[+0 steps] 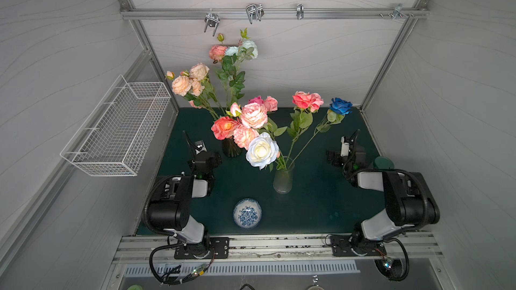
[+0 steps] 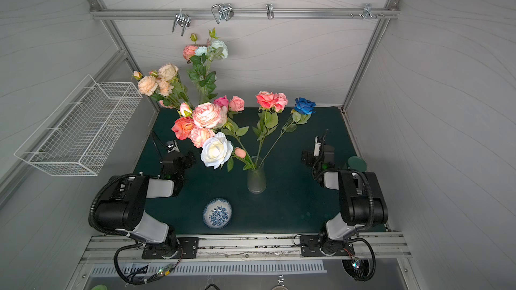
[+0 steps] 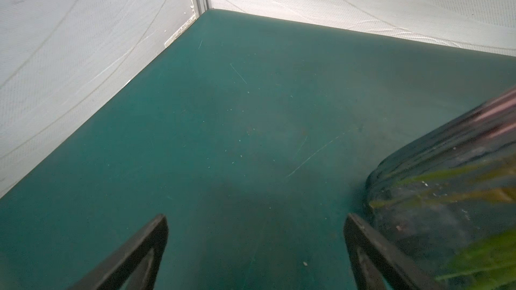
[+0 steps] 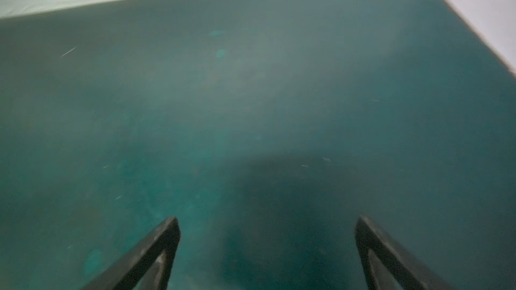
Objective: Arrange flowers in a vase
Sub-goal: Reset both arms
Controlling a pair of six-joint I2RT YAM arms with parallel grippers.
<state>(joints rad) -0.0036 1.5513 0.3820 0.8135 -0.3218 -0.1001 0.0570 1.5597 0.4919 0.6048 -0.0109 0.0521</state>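
Your left gripper and right gripper both hung over the green mat, jaws wide apart, empty. The flowers stood split between the dark vase, just beside your left gripper, and the clear vase near mid-mat.

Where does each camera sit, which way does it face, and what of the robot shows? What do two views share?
Top views: high above the front, looking down at the dark green mat, the frosted glass vase of flowers, the left arm and right arm.
Left wrist: on that arm, facing the mat's far corner; open left pincer shows, dark ribbed glass vase beside it.
Right wrist: on the right arm, facing the mat's far edge; open right pincer shows.
Shared: left wrist and both top views show that dark vase.
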